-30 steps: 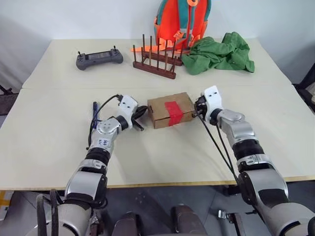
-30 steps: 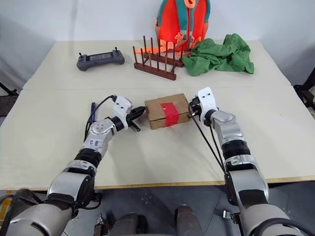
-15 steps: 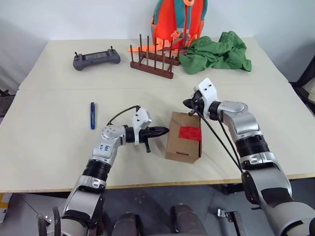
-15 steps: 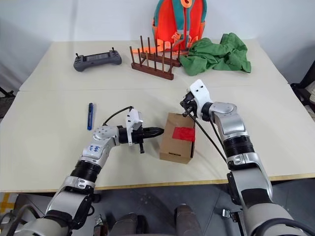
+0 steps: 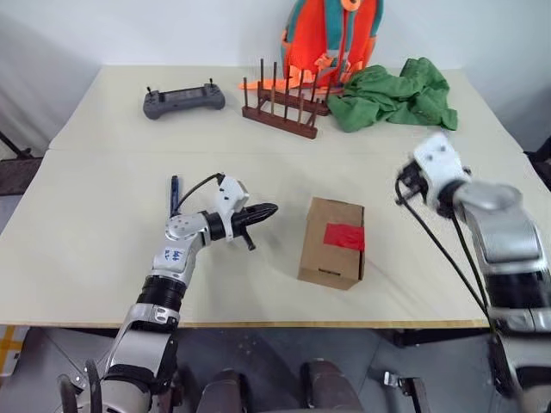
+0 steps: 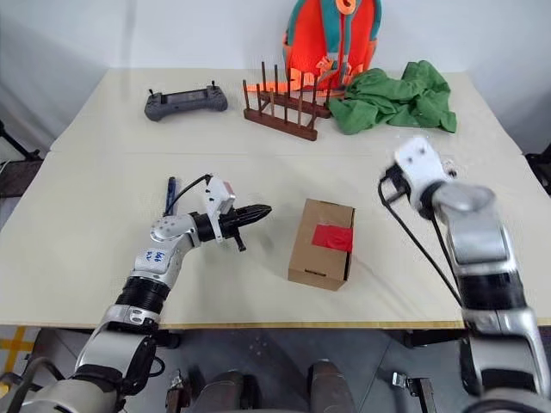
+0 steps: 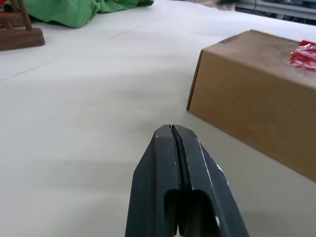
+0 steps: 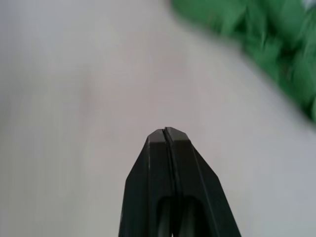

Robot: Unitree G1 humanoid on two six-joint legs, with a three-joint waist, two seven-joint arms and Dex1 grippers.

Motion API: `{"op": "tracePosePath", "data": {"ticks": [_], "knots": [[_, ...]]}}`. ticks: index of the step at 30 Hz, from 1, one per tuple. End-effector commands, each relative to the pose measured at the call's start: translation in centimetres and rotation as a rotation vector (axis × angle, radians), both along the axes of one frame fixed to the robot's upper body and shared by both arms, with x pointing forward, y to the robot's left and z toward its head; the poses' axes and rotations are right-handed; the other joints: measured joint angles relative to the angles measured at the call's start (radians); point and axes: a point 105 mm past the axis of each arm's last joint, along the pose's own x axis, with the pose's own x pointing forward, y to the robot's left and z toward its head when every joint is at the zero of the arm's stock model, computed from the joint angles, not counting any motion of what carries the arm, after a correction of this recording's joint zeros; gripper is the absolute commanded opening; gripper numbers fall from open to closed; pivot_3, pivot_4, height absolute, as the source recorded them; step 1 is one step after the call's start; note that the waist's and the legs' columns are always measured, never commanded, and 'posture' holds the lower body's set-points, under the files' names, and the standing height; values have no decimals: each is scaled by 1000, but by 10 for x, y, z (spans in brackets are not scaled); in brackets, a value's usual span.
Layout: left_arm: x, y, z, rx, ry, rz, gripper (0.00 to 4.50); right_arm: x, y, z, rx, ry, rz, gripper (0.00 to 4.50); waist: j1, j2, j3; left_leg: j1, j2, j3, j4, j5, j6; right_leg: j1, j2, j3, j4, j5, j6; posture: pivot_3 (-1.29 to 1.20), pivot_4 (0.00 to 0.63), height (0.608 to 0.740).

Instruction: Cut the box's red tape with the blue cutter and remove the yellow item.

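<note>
Both pincers pressed together and empty: left pincer (image 5: 263, 210) aims at the box (image 5: 332, 243), red tape (image 5: 344, 236) uncut. Blue cutter (image 5: 174, 191) lies at its nine o'clock on the tabletop (image 5: 86, 241); a blind reach could knock it away.

Green cloth (image 8: 266, 54) blurred; box (image 7: 256, 98) (and its tape) cut off.

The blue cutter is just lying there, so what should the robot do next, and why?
Probably open the left gripper and swing it back to the blue cutter. Both grippers are shut and empty, and the red tape on the box is uncut.
</note>
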Motion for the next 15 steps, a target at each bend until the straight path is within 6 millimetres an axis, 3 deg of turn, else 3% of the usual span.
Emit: {"op": "tracePosePath", "data": {"ticks": [1, 3, 7, 10, 15], "knots": [[-8, -8, 8, -2, -8, -78, 17, -30, 11, 16, 48, 7, -14, 0, 1, 0, 0, 0, 0, 0, 0, 0, 0, 0, 0, 0, 0, 0, 0, 0, 150, 740], [-13, -8, 7, 4, 18, -115, 17, -49, 26, 7, 102, 69, 16, 0, 4, 0, 0, 0, 0, -1, 0, 0, 0, 0, 0, -1, 0, 0, 0, 0, 150, 740], [-24, -7, 2, 21, 68, -181, 17, -66, 52, 1, 207, 136, 72, 0, 7, 0, 0, 0, -1, -1, 1, 0, 0, 1, 0, -1, 0, 0, 0, 0, 150, 740], [-30, -4, -4, 57, 96, -207, 17, -64, 70, 5, 299, 157, 110, 0, 11, 0, 0, 0, -1, -2, 1, 0, 0, 1, 0, -1, -1, 0, 0, 0, 150, 740], [-44, -12, -5, 47, 104, -195, 17, -45, 76, -1, 300, 146, 96, 0, 23, 0, 0, 0, -4, -2, 1, 0, 2, 1, -2, -2, -1, 0, 0, 0, 150, 740]]}}
